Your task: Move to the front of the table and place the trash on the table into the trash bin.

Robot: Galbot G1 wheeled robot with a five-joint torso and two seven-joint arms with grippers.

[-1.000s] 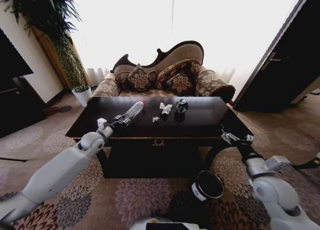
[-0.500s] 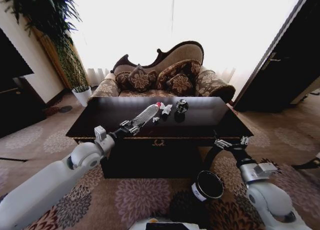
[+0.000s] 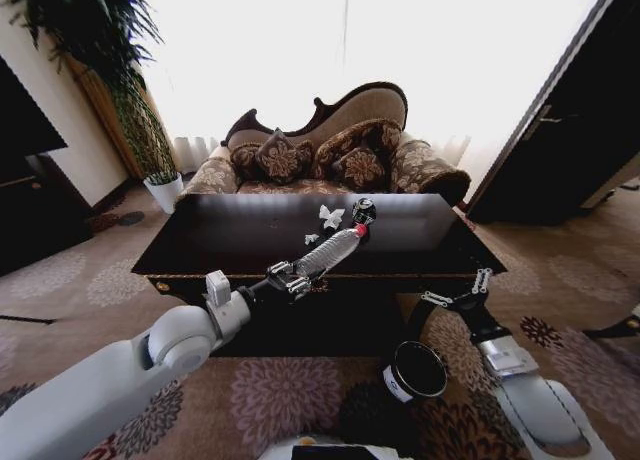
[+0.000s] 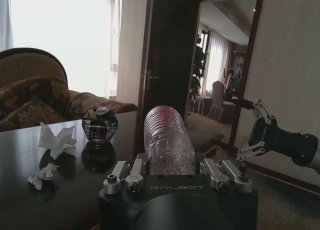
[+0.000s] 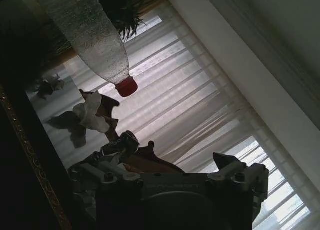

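Note:
My left gripper (image 3: pixel 295 277) is shut on a clear plastic bottle (image 3: pixel 331 252) with a red cap, held in the air over the front edge of the table (image 3: pixel 190 242). In the left wrist view the bottle (image 4: pixel 168 139) sits between the fingers. On the glossy top lie a crumpled white tissue (image 3: pixel 331 216), a smaller tissue piece (image 3: pixel 311 239) and a dark can (image 3: pixel 364 212). The black trash bin (image 3: pixel 415 371) stands on the carpet below the table's front right. My right gripper (image 3: pixel 457 289) hangs open and empty near the table's front right corner, well above the bin.
A patterned sofa (image 3: pixel 330 155) with cushions stands behind the table. At the back left is a white plant pot (image 3: pixel 164 191) with a tall plant. A dark cabinet (image 3: pixel 30 195) is on the left and a dark door (image 3: pixel 560 140) on the right. Patterned carpet surrounds the table.
My left arm has carried the bottle to the right and toward the table's front edge. My right gripper has turned and moved a little closer to the bin.

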